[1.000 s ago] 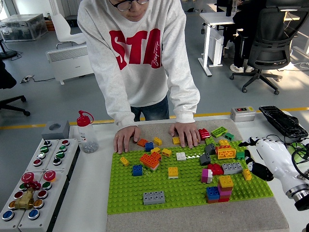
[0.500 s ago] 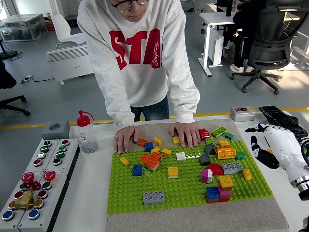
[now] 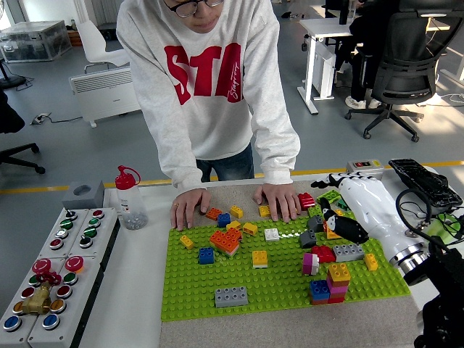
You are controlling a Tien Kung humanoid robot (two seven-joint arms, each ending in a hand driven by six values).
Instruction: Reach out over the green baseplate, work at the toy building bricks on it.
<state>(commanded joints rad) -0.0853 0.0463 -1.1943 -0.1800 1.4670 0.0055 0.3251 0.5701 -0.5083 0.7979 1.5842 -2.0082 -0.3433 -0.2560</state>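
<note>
Green studded baseplate, bricks scattered across, pinned at far edge by person's hands. White right robot hand now swung in over right edge, fingers loosely spread, gripping nothing. Probably lining up a brick.

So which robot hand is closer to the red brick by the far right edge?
Right. The right hand hovers just right of the red brick. The left hand is out of view.
</note>
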